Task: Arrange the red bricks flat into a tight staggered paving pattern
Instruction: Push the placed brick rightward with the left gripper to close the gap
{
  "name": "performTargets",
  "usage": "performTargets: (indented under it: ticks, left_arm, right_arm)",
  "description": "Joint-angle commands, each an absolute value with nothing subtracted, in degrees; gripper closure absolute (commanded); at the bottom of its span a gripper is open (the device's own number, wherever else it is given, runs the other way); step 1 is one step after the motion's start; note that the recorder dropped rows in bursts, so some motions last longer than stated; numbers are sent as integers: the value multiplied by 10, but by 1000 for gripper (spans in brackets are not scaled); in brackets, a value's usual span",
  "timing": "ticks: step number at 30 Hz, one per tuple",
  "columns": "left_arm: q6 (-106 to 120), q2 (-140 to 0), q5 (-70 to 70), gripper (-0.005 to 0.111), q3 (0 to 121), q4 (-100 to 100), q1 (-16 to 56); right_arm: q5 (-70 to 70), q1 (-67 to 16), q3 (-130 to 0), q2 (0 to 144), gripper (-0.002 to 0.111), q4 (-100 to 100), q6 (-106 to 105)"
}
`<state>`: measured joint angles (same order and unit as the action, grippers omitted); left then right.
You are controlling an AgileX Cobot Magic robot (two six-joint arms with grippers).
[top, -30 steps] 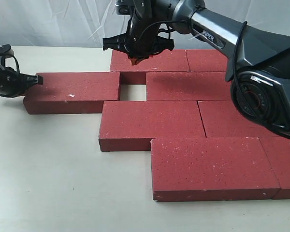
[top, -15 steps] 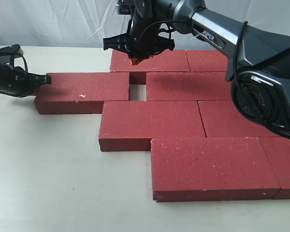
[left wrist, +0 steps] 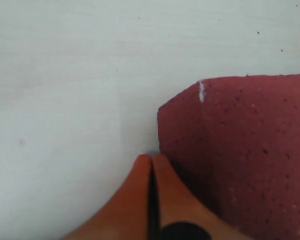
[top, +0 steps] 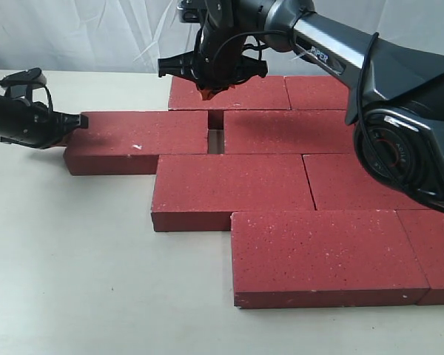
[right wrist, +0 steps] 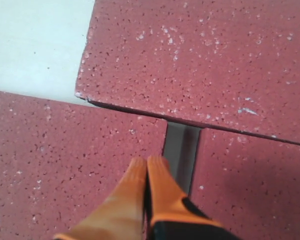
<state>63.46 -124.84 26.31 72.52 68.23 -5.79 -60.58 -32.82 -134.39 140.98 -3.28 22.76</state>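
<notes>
Your left gripper (top: 79, 120) has travelled to the right, and the end brick (top: 137, 140) of the second row has slid with it. The gap (top: 216, 139) between that brick and its row neighbour was a wide square a second ago and is now a narrow slot. The left gripper's orange fingertips (left wrist: 140, 180) are pressed together with nothing between them, and their tips touch the brick's short end face near its corner. Your right gripper (top: 206, 92) hangs where it was, above the far end of the slot, with its fingers likewise closed on nothing. It does not touch a brick. The red bricks (top: 303, 192) lie flat on the pale table (top: 74, 266) in staggered rows with edges touching: two at the back, then the row with the slot, then two more rows nearer the camera.
</notes>
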Motion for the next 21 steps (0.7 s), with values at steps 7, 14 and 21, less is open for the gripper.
performTargets:
  ticks: [7,14,21]
  left_arm:
    - [652,-1250,270,107,726,710,-26]
    - [653,-1250,269,107,727,713,-18]
    - [653,-1250,265,107,727,711,-21]
  right_arm:
    - [-606,-326,-1345,1401,109,-35,226]
    - [-607,-326,-1345,1401,109,-35,226]
    - [-612,-326,-1345,1401,109,-35,226]
